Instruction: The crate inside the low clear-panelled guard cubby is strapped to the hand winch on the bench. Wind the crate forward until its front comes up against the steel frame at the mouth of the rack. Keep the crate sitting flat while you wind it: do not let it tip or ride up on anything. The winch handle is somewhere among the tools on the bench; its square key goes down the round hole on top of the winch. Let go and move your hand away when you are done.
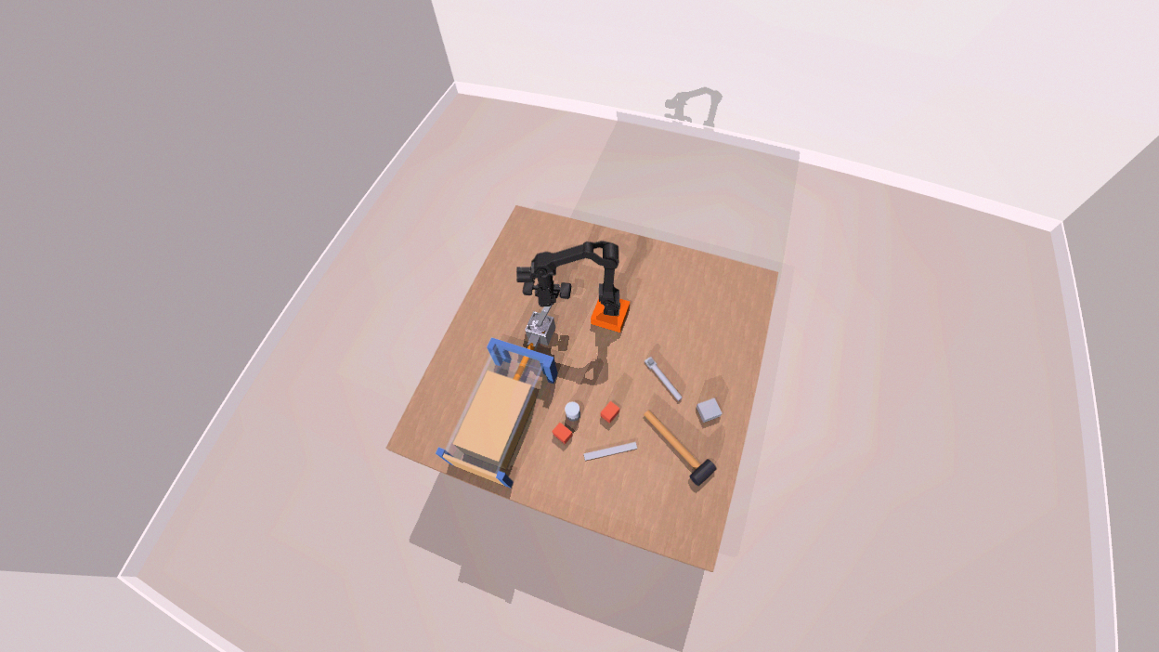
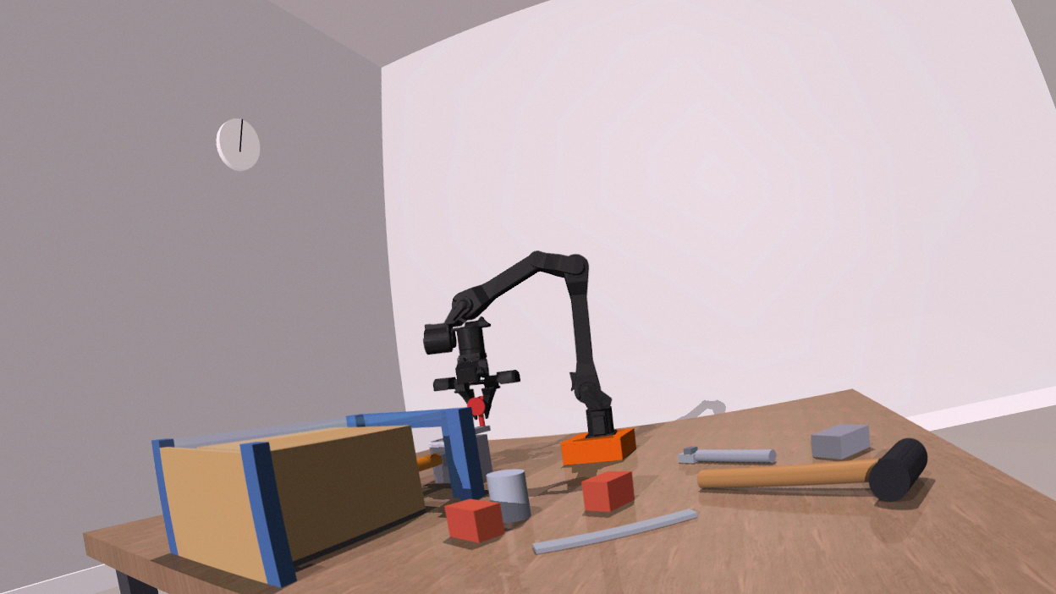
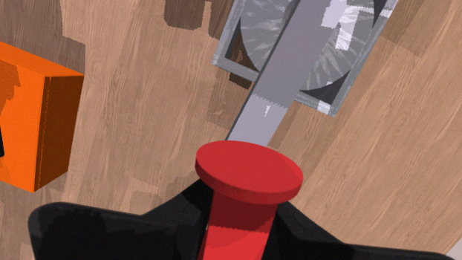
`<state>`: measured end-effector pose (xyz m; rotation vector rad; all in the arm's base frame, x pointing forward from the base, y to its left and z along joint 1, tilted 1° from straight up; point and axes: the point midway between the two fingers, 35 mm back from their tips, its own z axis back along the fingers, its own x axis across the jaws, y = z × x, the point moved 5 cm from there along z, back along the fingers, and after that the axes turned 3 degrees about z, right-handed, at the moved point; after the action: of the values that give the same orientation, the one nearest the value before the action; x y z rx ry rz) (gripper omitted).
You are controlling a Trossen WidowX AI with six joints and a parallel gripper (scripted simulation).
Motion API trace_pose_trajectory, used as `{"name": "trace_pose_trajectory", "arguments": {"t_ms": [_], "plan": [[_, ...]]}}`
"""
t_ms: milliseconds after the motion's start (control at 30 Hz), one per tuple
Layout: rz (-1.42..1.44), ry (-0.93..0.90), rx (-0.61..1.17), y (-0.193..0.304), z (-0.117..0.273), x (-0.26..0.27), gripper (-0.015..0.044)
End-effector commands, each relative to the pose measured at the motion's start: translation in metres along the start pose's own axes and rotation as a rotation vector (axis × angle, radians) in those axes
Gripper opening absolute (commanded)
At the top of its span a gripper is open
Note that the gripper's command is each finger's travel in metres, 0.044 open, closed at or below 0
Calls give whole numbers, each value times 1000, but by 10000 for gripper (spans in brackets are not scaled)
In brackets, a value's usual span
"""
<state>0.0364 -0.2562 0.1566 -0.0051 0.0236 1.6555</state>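
Note:
The tan crate (image 1: 488,415) (image 2: 325,472) sits flat in the clear-panelled cubby. In the top view a gap shows between its front and the blue frame (image 1: 497,351) (image 2: 461,450) at the mouth. An orange strap (image 1: 523,358) (image 2: 427,462) runs from it to the grey winch (image 1: 539,330) (image 3: 336,70). The handle's grey arm (image 3: 286,67) lies across the winch top, and its red knob (image 3: 249,171) (image 2: 475,404) stands up at the outer end. My gripper (image 1: 546,301) (image 2: 478,403) (image 3: 234,180) points straight down and is shut on the red knob.
The arm's orange base (image 1: 610,314) (image 2: 597,447) (image 3: 22,111) stands right of the winch. Also on the bench are two red cubes (image 1: 610,411) (image 1: 562,433), a grey cylinder (image 1: 572,412), a flat grey strip (image 1: 610,450), a hammer (image 1: 676,446), a grey bar tool (image 1: 662,378) and a grey block (image 1: 709,410).

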Motion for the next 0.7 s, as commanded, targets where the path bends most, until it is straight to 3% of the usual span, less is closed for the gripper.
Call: {"name": "trace_pose_trajectory", "arguments": {"t_ms": [0,667], "plan": [[5,-1,-2,0,-2,0,0],[5,0,-2,3,-2,-12,0]]}}
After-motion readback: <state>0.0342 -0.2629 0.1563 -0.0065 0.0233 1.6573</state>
